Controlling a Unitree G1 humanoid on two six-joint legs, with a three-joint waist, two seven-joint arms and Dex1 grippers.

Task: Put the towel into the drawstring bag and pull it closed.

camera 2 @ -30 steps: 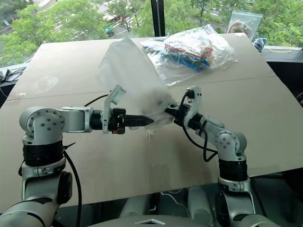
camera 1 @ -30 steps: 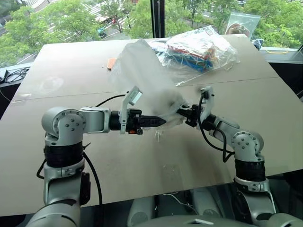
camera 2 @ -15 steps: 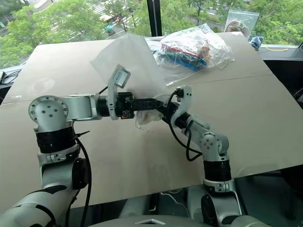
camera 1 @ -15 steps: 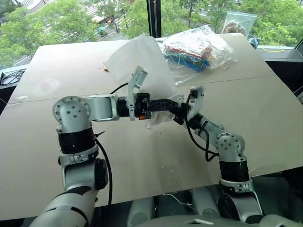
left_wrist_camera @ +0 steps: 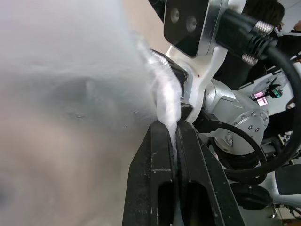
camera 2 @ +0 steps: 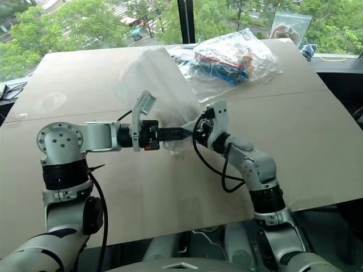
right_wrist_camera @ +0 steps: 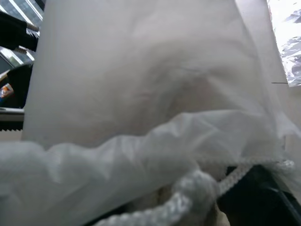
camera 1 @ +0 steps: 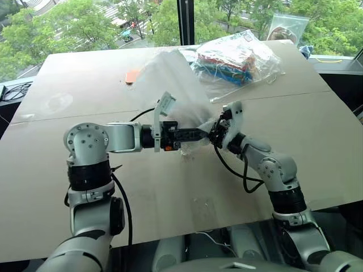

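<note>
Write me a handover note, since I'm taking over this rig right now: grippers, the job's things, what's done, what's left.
Left gripper: shut on the gathered mouth of the drawstring bag, holding the bag up off the table.
Right gripper: right at the bag's mouth by the white cord; its fingers are partly open and opening.
Towel: not lying on the table; a pale mass shows through the bag near its mouth, probably the towel.
Done: towel apparently bagged, mouth gathered.
Left: confirm the cord is pulled tight and the bag closed.
</note>
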